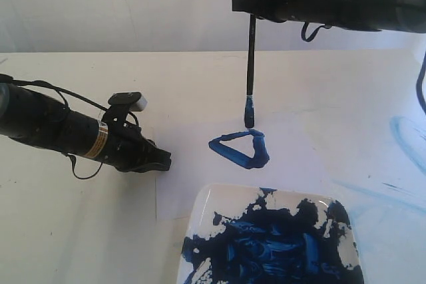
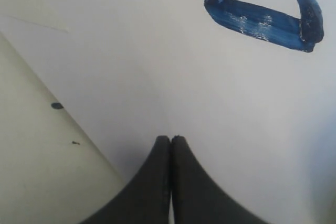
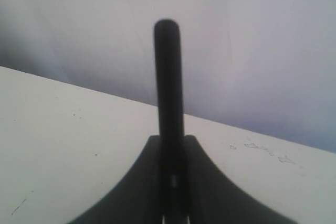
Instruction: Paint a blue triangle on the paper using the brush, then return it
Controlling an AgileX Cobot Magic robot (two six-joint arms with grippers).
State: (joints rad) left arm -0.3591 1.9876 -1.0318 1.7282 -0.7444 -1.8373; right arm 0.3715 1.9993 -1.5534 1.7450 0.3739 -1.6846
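**Arms:** two. **End effectors:** two.

1. **Left end effector** (image 1: pixel 160 159) (image 2: pixel 170 141): one. It sits on the left half of the desk (image 1: pixel 66 231), low over the left margin of the paper (image 1: pixel 193 104). Its jaws are pressed together with nothing between them.
2. **Dark specks** (image 2: pixel 56 106): two, on the bare desk just beside the paper's left edge.
3. **Paper:** one sheet, flat, mid-desk, reaching toward the far edge.
4. **Blue triangle** (image 1: pixel 233 154) (image 2: pixel 257 22): one, on the paper near the desk's middle. It is a closed outline of thick wet strokes with one corner pointing left.
5. **Brush** (image 1: pixel 251 58) (image 3: pixel 169 87): one, upright. Its blue tip is at the triangle's far right corner; I cannot tell whether it touches.
6. **Right end effector** (image 1: pixel 253 1) (image 3: pixel 170 148): one, raised above the desk. It pinches the brush high on its handle, and the handle's end sticks out past the jaws.
7. **Dish** (image 1: pixel 206 207): one, white and square, at the desk's near edge. It is smeared with dark-blue paint.
8. **Pale blue smears** (image 1: pixel 406 134): at least two, by the desk's right edge.
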